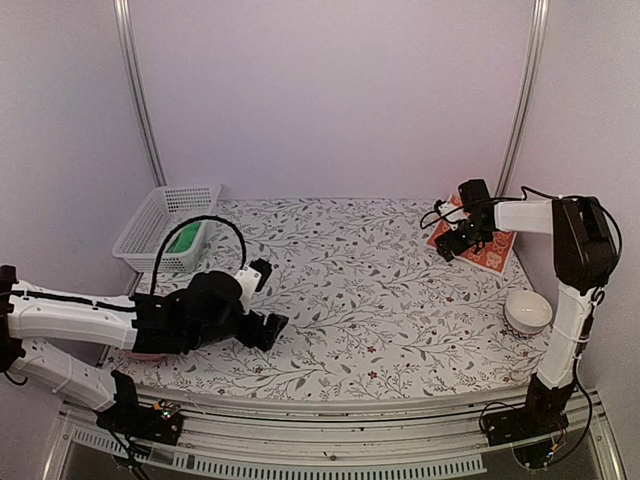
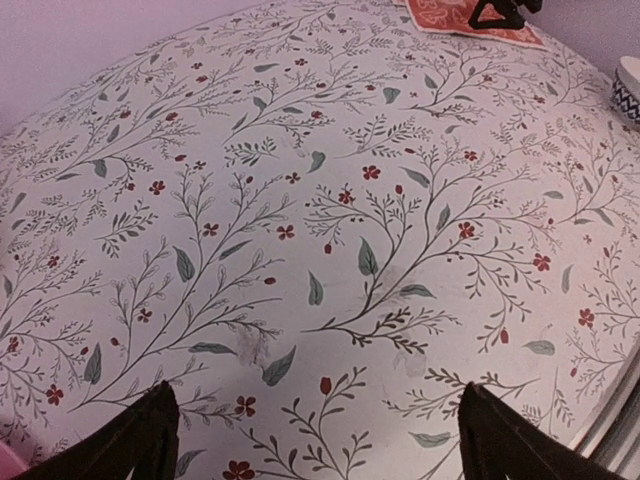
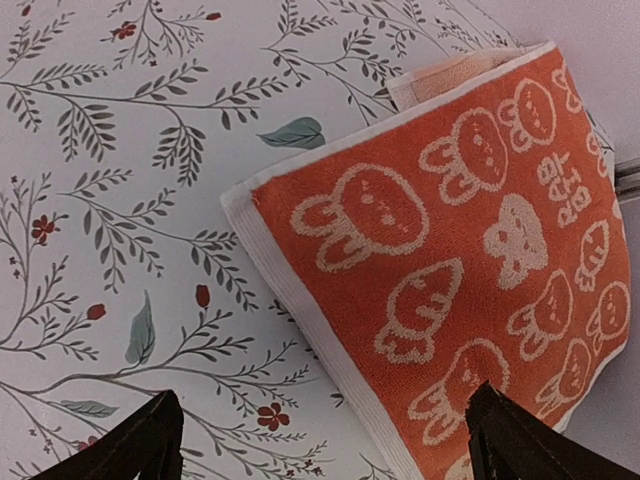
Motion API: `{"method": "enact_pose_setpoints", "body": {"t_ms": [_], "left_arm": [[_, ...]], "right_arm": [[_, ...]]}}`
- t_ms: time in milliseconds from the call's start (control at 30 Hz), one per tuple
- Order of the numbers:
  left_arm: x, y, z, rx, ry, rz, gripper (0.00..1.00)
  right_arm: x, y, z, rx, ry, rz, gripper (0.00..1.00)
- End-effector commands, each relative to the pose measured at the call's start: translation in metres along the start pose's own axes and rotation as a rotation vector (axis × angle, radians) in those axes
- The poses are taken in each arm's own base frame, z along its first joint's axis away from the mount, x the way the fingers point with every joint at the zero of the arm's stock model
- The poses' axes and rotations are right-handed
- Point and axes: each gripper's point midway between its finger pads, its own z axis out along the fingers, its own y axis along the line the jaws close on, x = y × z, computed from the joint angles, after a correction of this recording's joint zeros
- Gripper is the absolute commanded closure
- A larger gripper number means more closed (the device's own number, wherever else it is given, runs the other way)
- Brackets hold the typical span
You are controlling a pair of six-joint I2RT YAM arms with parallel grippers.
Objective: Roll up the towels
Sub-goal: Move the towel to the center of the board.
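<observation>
The right pincer (image 3: 320, 440), jaws wide apart, hovers over the orange towel (image 3: 450, 280) flat at two o'clock on the table (image 1: 350, 300), so rolling seems not yet begun and the next move calls for lowering onto its white-edged corner and pinching it; the green towel (image 1: 185, 238) sits in the basket (image 1: 150, 222) at ten o'clock.

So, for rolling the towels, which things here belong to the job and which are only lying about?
For the job: orange towel, green towel.
Lying about: white basket that holds the green towel, white bowl.
</observation>
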Motion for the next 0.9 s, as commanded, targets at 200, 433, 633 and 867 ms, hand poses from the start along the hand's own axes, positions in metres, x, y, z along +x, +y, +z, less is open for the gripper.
{"method": "enact_pose_setpoints", "body": {"t_ms": [200,433,633,867], "left_arm": [[0.000,-0.037,0.005,0.029,-0.062,0.033,0.03],[0.003,-0.056,0.009,0.049,-0.067,0.043,0.03],[0.008,-0.071,0.009,0.062,-0.064,0.048,0.03],[0.010,-0.089,0.005,0.070,-0.078,0.069,0.03]], "right_arm": [[0.016,0.005,0.040,-0.112,0.121,-0.001,0.12],[0.026,0.003,0.053,-0.157,0.147,0.020,0.21],[0.036,0.001,0.066,-0.170,0.179,0.038,0.25],[0.044,0.000,0.084,-0.173,0.221,0.057,0.36]]}}
